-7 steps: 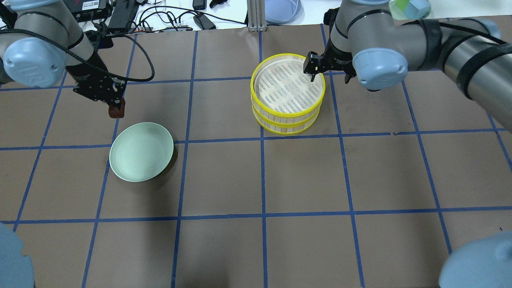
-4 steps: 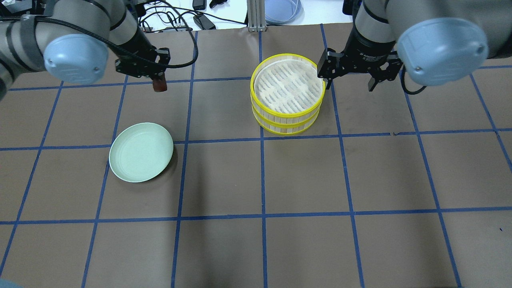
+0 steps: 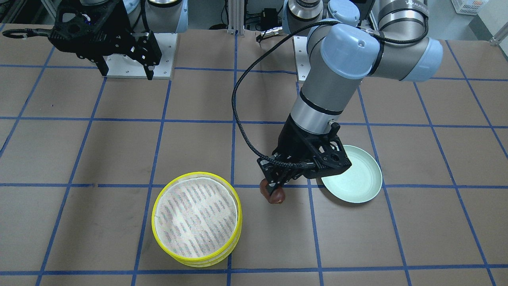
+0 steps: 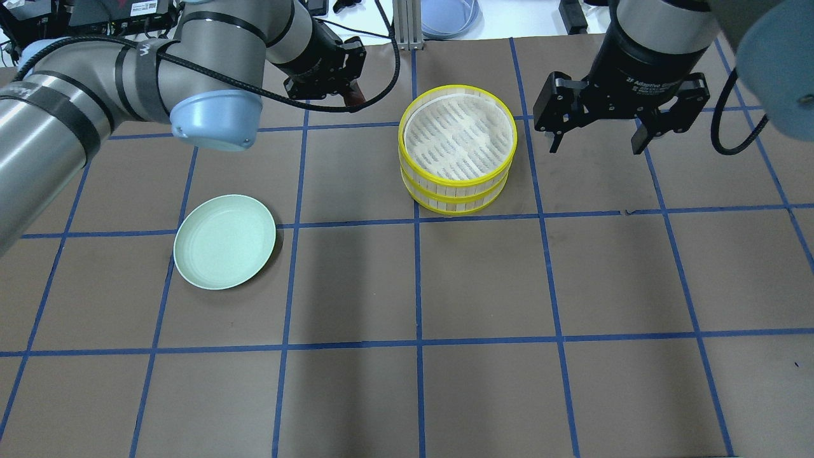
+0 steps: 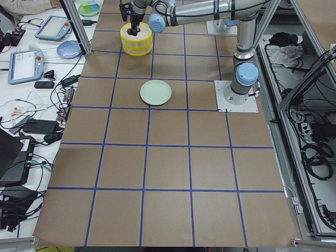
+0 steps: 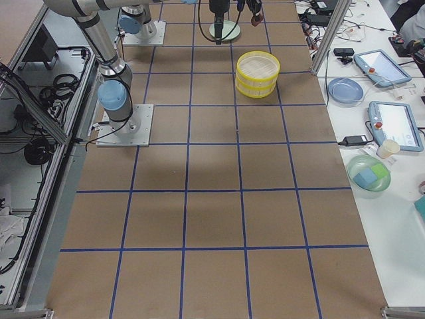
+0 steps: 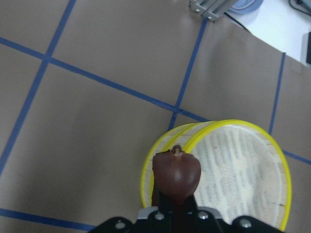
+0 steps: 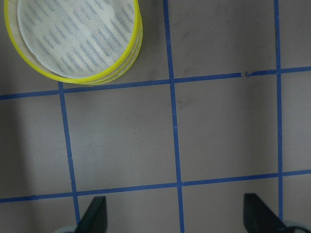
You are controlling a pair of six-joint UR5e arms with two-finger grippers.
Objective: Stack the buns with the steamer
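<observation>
My left gripper (image 4: 353,94) is shut on the dark reddish-brown bun (image 3: 272,194) and holds it in the air just left of the steamer (image 4: 458,149). The steamer is two stacked yellow-rimmed tiers with a white liner on top. In the left wrist view the bun (image 7: 176,172) hangs over the steamer's near rim (image 7: 146,170). My right gripper (image 4: 594,147) is open and empty, raised to the right of the steamer. The pale green plate (image 4: 224,242) is empty. The pale cream bun is not in view.
Cables, boxes and a blue dish (image 4: 448,16) lie on the white bench beyond the table's far edge. An aluminium post (image 4: 402,25) stands behind the steamer. The brown mat has a blue tape grid.
My left gripper has carried the brown bun to the right, from above the plate's far side to the steamer's left edge. My right gripper has moved right, away from the steamer's rim.
</observation>
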